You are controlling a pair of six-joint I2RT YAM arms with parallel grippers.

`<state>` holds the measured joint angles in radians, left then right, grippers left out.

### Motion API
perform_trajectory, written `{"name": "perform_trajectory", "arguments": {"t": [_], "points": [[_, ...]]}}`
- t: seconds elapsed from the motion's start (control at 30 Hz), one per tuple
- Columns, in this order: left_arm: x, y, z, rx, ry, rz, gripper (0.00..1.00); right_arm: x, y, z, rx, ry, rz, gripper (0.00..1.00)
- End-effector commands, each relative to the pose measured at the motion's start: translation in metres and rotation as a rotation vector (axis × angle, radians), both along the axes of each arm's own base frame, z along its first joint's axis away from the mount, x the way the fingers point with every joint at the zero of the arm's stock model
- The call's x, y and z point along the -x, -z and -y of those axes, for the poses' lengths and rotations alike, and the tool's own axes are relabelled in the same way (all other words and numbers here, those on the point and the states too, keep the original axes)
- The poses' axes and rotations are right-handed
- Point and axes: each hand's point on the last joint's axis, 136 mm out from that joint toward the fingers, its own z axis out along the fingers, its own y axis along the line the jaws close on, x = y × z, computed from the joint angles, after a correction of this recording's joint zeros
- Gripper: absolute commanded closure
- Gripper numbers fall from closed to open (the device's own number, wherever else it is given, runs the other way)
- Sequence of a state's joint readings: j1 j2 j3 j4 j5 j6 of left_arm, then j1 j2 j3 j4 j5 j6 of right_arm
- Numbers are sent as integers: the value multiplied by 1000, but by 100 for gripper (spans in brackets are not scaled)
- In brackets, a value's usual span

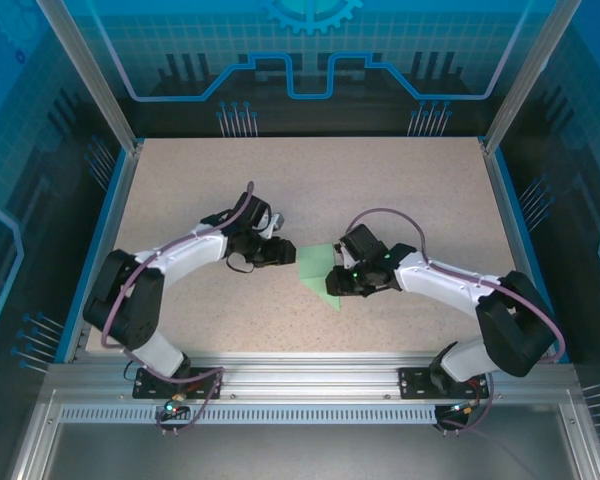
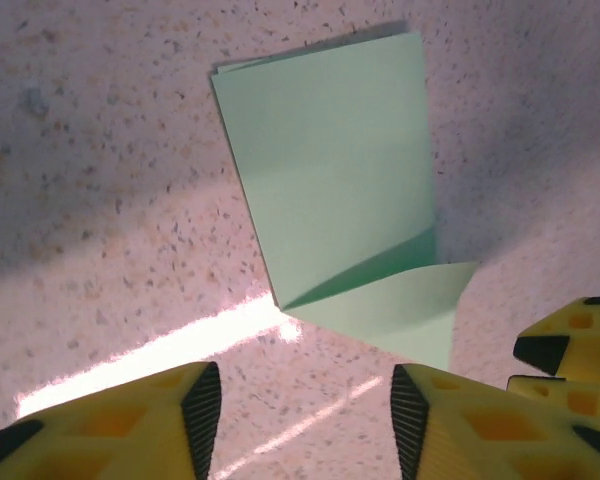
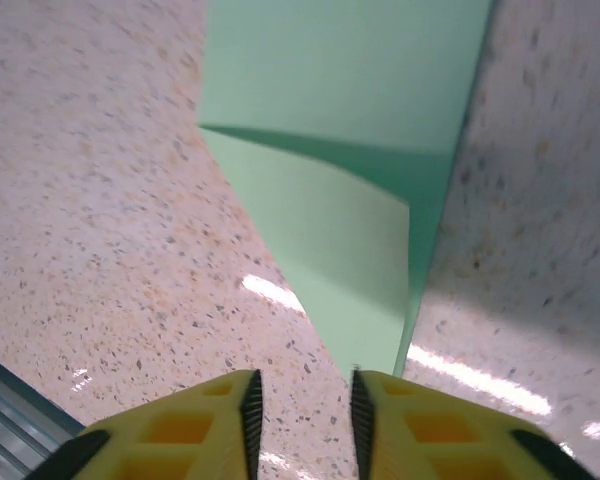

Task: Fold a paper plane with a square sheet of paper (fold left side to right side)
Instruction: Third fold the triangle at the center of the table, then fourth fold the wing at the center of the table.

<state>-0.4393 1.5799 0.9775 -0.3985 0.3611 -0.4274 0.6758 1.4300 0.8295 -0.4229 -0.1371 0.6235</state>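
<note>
Item: square sheet of paper (image 1: 318,272), count one, pale green, folded double, one corner flap lifted. Location: middle of worktop (image 1: 180,180), toward near edge, long axis running far-to-near. Tools, count two: left tool (image 2: 305,420) spread, empty, just beside left edge; right tool (image 3: 300,420) narrowly parted, empty, nearer, at near tip.

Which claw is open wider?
The left claw: its jaws stand well apart; the right claw shows only a narrow gap. Neither grips the paper.
</note>
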Motion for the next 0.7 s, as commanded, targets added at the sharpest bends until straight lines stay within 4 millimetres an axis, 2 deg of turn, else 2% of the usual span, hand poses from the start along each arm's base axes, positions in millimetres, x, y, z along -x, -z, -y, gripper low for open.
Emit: {"name": "perform_trajectory", "arguments": {"t": [0.0,0.13,0.23,0.43,0.6,0.63,0.67], "points": [[8,-6,3,97,-84,-24,43,-8,-5,18,78,-71,63,63],[17,1,8,182,-134,-72,37,-24,-4,16,77,-141,128,57],[20,6,21,258,-136,-115,36,-33,2,8,52,-179,151,55],[22,20,34,251,-120,-154,34,-41,21,0,34,-207,131,55],[25,27,39,237,-108,-171,33,-41,29,-5,-2,-220,104,61],[25,28,40,234,-108,-176,33,-50,21,-10,-15,-220,125,65],[25,30,41,232,-103,-179,33,-51,21,-10,-15,-218,123,68]]}}
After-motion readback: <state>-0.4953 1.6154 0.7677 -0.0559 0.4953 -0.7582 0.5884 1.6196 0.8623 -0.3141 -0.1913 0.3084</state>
